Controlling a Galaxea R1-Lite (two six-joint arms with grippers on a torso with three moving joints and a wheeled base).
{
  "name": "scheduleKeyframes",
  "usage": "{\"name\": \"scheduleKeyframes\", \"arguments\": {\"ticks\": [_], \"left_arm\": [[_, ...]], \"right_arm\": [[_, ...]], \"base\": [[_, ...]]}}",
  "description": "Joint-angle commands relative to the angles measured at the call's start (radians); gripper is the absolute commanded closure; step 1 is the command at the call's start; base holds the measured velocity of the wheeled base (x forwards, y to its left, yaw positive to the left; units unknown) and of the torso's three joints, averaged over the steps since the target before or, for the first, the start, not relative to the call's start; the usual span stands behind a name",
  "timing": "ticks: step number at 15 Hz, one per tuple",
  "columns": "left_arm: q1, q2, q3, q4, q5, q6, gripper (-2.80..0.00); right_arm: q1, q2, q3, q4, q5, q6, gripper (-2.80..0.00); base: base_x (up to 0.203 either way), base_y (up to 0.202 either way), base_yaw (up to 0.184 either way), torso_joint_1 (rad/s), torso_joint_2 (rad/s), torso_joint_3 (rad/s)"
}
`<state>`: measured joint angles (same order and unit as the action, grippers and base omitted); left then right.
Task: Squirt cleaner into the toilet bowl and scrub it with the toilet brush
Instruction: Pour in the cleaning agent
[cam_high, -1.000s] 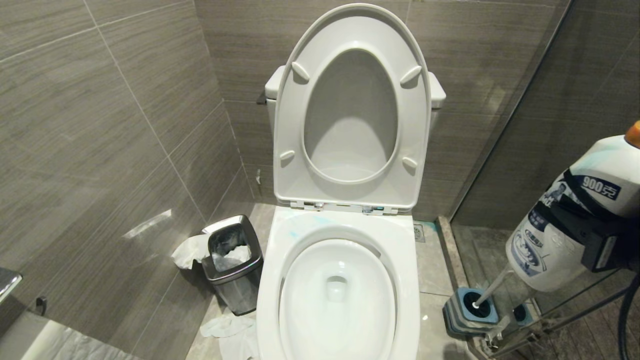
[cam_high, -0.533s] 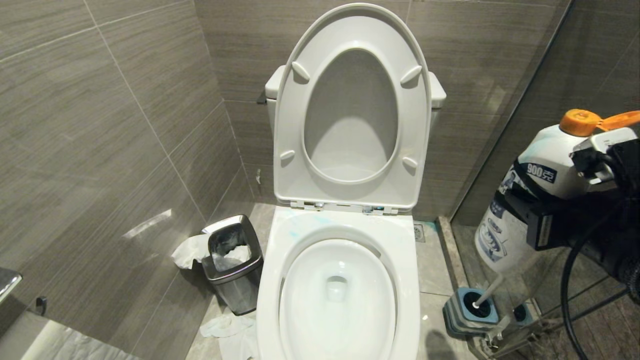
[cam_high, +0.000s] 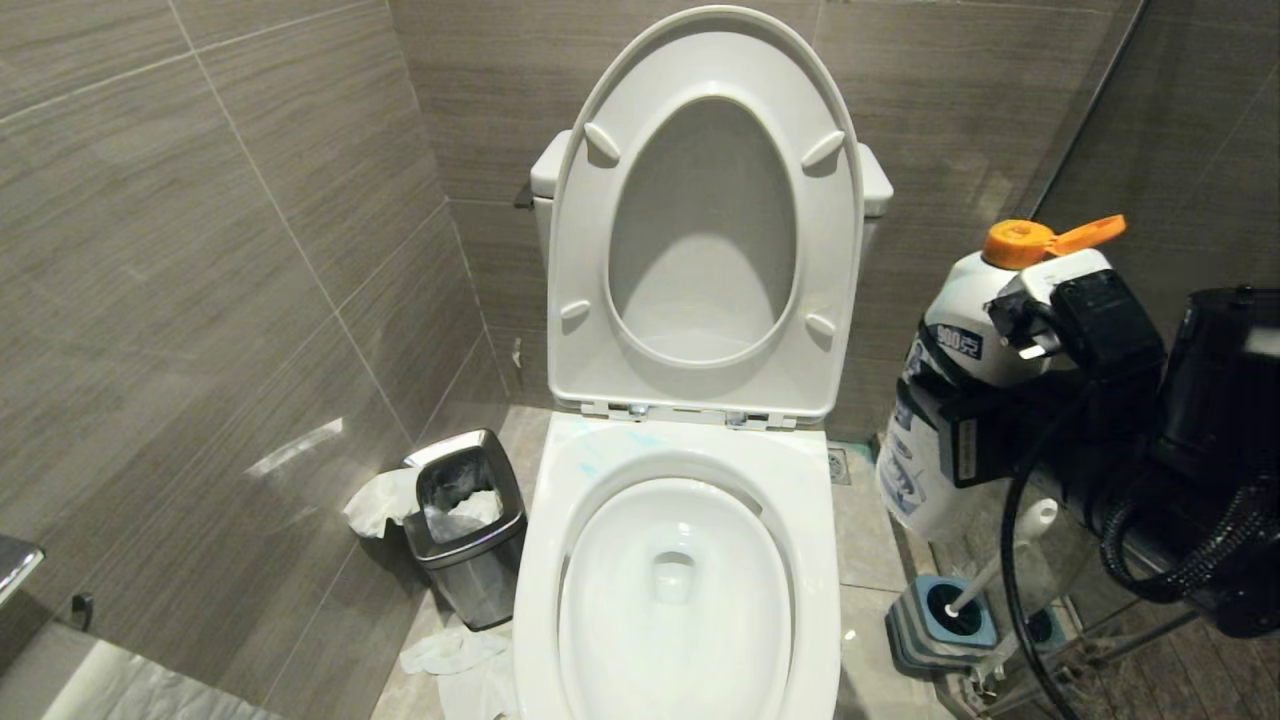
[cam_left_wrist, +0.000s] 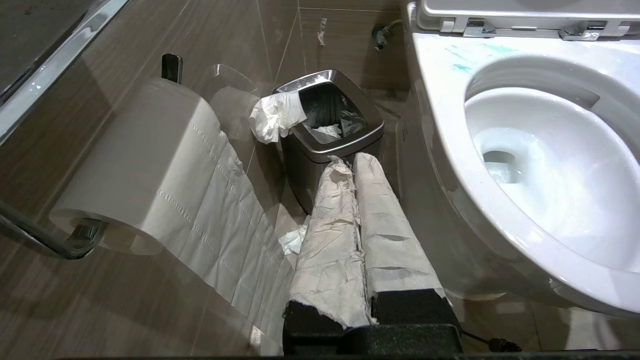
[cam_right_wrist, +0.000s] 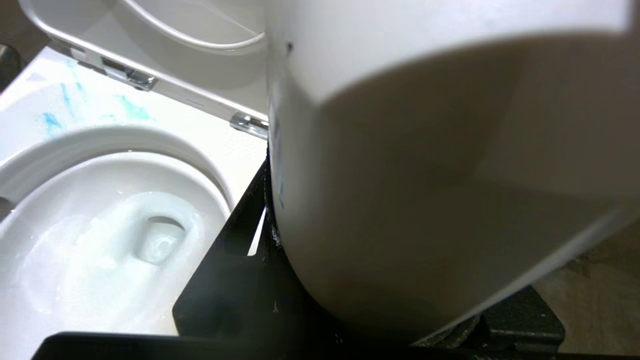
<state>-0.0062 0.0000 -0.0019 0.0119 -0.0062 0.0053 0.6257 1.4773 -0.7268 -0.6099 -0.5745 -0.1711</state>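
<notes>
- The right pincer (cam_high: 960, 440) is clamped round the waist of a white cleaner bottle (cam_high: 950, 350), its black fingers (cam_high: 965, 450) pressed on the label; the bottle stands nearly upright, a little tilted, with its orange cap (cam_high: 1015, 243) flipped open at the top; it hangs in the air beside the right edge of the toilet bowl (cam_high: 810, 560), above the floor there and not over the basin
- In the right wrist view the bottle's white body (cam_right_wrist: 425, 150) fills most of the frame, with the black pincer frame under it
- The toilet bowl has seat and lid (cam_high: 700, 200) raised against the tank; thin turquoise smears of cleaner (cam_high: 600, 455) lie on the back left of the rim, seen also in the right wrist view (cam_right_wrist: 95, 107); the water in the basin looks clear or only faintly tinted
- The toilet brush (cam_high: 985, 580) stands in its blue-and-grey holder (cam_high: 940, 625) on the floor to the right of the bowl, below the held bottle; its white handle shows up to the top end, the bristles hidden in the holder
- The left pincer (cam_left_wrist: 357, 165) is closed on nothing, its two paper-wrapped fingers (cam_left_wrist: 335, 225) lying together; it is low at the left of the bowl, pointing toward a small steel bin (cam_left_wrist: 330, 130) with tissue draped on its edge
- A toilet-paper roll (cam_left_wrist: 145, 160) hangs on a wall holder near the left arm, a strip trailing down; crumpled tissue (cam_high: 455, 655) lies on the floor by the bin
</notes>
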Motion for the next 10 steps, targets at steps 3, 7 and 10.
{"name": "scheduleKeyframes", "arguments": {"ticks": [3, 7, 10], "left_arm": [[0.0, 0.002, 0.0, 0.0, 0.0, 0.001, 0.0], [0.0, 0.002, 0.0, 0.0, 0.0, 0.001, 0.0], [0.0, 0.002, 0.0, 0.0, 0.0, 0.001, 0.0]], "right_arm": [[0.078, 0.097, -0.068, -0.003, -0.033, 0.004, 0.0], [0.109, 0.155, -0.122, -0.004, -0.046, 0.007, 0.0], [0.111, 0.176, -0.138, -0.004, -0.047, 0.008, 0.0]], "base": [[0.0, 0.0, 0.0, 0.0, 0.0, 0.0], [0.0, 0.0, 0.0, 0.0, 0.0, 0.0], [0.0, 0.0, 0.0, 0.0, 0.0, 0.0]]}}
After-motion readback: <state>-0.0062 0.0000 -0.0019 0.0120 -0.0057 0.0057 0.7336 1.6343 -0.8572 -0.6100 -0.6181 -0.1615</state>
